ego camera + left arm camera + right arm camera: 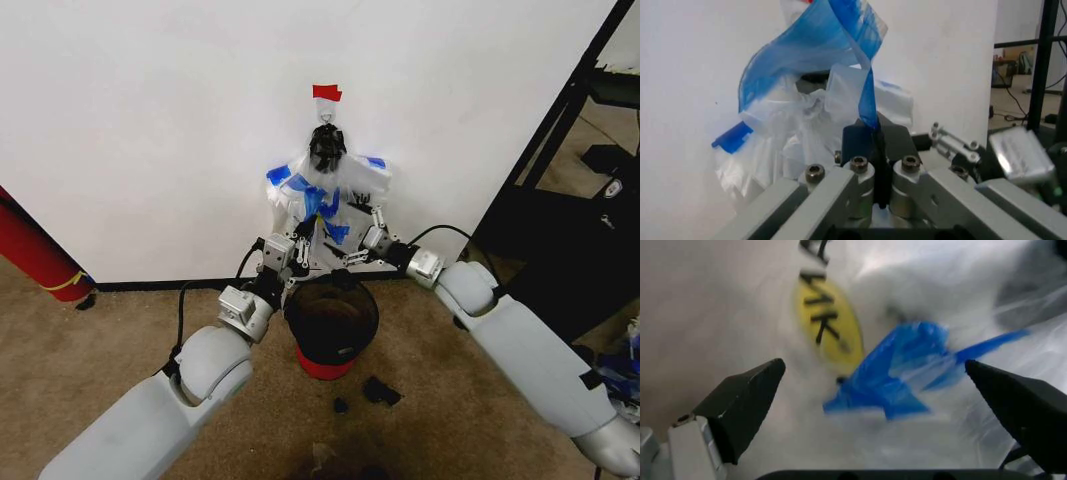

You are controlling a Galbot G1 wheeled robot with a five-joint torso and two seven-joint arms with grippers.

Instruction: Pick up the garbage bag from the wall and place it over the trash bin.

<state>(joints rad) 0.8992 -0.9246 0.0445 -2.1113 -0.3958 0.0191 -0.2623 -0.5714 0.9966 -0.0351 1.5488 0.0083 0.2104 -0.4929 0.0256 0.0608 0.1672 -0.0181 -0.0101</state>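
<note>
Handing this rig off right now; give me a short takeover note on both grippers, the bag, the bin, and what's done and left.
Left gripper: shut on a blue-edged handle of the garbage bag, below the hook.
Right gripper: fingers open around another blue handle, not closed.
Bag hangs at the wall with the bundle of bags, under the red tape.
Trash bin on the floor directly below, no bag over it.
Done: left grasp. Left: right grasp, pull the bag free, fit it over the bin.

Garbage bag (322, 205) on wall (150, 120), above trash bin (331, 320); bin on floor before wall.
</note>
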